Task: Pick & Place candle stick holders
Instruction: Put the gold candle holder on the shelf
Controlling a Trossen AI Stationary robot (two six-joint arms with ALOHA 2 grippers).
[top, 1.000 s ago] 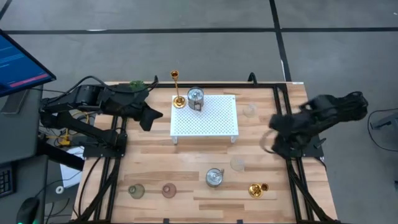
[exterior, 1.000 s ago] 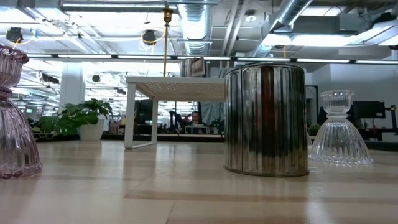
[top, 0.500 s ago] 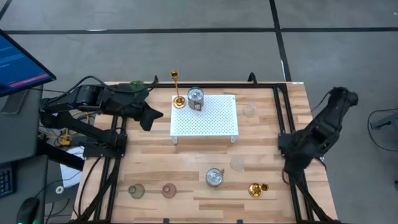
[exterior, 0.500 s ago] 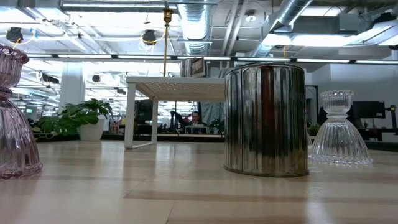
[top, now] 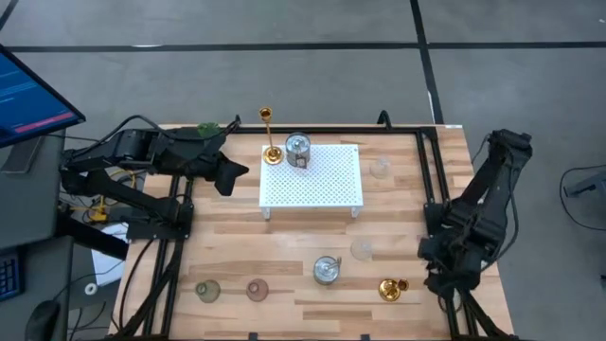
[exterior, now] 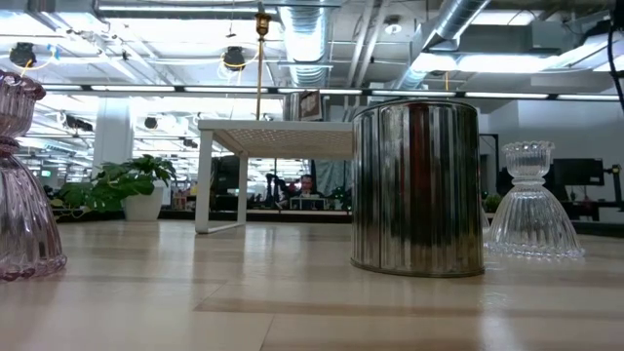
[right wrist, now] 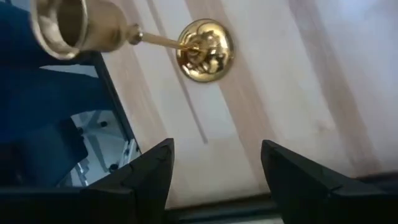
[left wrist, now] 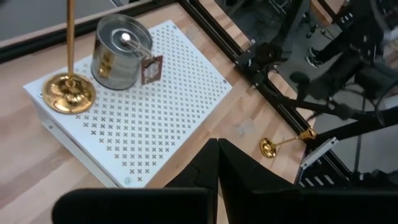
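Right gripper [right wrist: 214, 171] lowered beside upright gold holder [right wrist: 134, 38], wide open, empty

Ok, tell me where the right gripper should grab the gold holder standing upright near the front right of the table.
Take the standing gold holder by its thin stem, probably from above with the fingers across it. It stands upright, so the round base lies flat and the cup is wide; the stem is the narrowest part. The right gripper is open close by, near the table's edge.

Tall gold holder [left wrist: 68, 37] top beyond picture edge.
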